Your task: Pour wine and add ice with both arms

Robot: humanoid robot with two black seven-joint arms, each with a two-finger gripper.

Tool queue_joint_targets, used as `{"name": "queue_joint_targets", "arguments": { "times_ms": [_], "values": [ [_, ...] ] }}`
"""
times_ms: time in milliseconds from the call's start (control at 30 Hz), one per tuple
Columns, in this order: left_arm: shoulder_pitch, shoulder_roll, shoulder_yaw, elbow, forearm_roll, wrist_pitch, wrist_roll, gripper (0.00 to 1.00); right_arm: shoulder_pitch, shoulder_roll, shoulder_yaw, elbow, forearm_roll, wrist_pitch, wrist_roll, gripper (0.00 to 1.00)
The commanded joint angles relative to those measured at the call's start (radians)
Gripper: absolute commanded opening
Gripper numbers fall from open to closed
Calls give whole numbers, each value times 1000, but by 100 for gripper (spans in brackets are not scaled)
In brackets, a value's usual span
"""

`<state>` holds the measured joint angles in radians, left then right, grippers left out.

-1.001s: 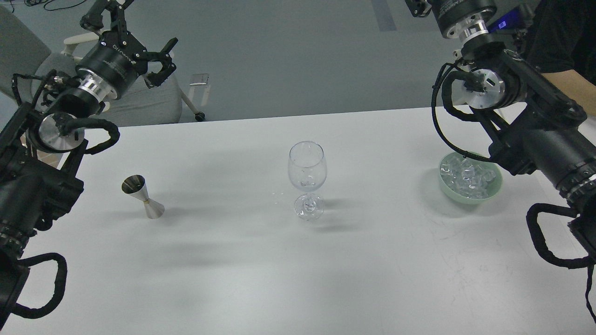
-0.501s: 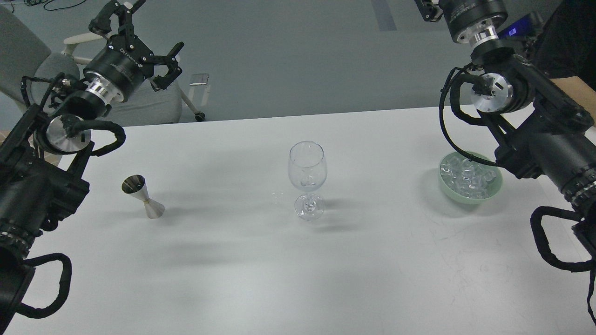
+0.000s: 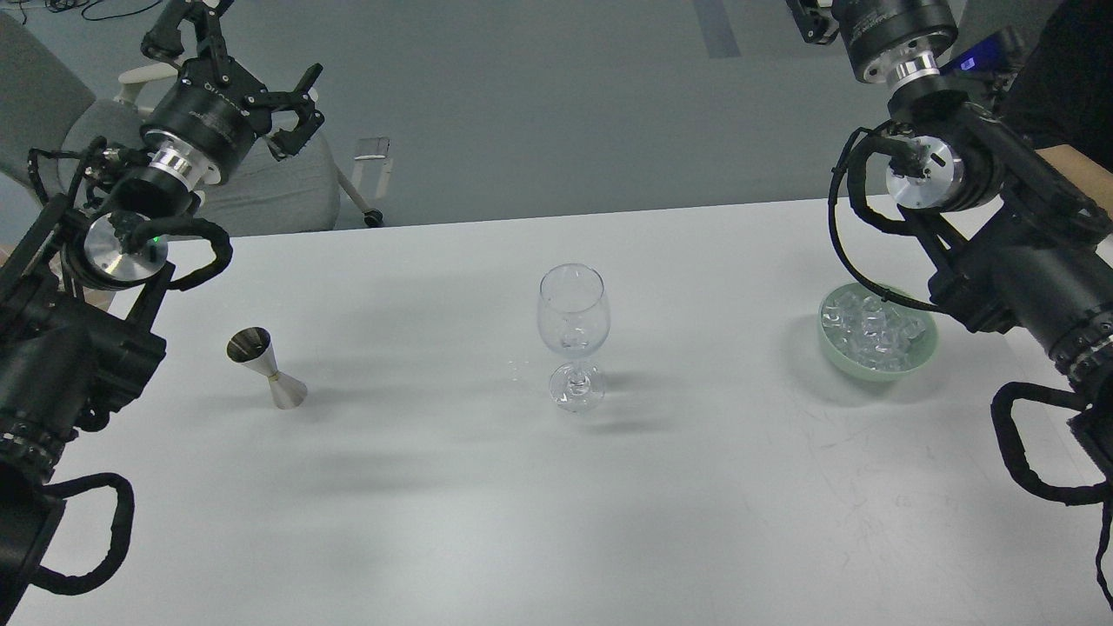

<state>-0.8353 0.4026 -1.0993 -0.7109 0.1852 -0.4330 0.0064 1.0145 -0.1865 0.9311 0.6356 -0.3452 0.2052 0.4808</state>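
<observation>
A clear wine glass [image 3: 572,323] stands upright at the table's middle. A steel jigger [image 3: 266,366] stands to its left. A pale green bowl [image 3: 915,361] at the right holds several clear ice cubes [image 3: 872,330]. My left gripper [image 3: 248,54] is open and empty, raised high above the table's far left corner, well away from the jigger. My right arm [image 3: 983,217] reaches over the bowl's far side. Its wrist [image 3: 896,35] runs up to the top edge, and the fingers are cut off there.
The white table [image 3: 556,504] has its far edge behind the glass. A grey chair [image 3: 261,187] stands beyond the far left corner. A person's forearm [image 3: 1074,165] shows at the right edge behind my right arm.
My left gripper swung slightly right, then back left. My right arm sank slightly and shifted a little to the right. The glass, jigger and bowl have not moved.
</observation>
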Motion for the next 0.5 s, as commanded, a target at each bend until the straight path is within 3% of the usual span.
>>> {"name": "queue_joint_targets", "arguments": {
  "times_ms": [0, 200, 401, 467],
  "values": [
    [-2, 1, -7, 1, -12, -1, 6, 99, -5, -2, 2, 1, 0, -3, -1, 100],
    [-1, -2, 1, -1, 0, -26, 12, 99, -7, -8, 3, -2, 3, -4, -1, 100],
    [-2, -2, -1, -1, 2, -18, -3, 98, 1, -5, -11, 6, 15, -20, -45, 100],
    [-2, -1, -2, -2, 0, -18, -5, 98, 4, -5, -12, 6, 15, -15, -89, 100]
  ]
}}
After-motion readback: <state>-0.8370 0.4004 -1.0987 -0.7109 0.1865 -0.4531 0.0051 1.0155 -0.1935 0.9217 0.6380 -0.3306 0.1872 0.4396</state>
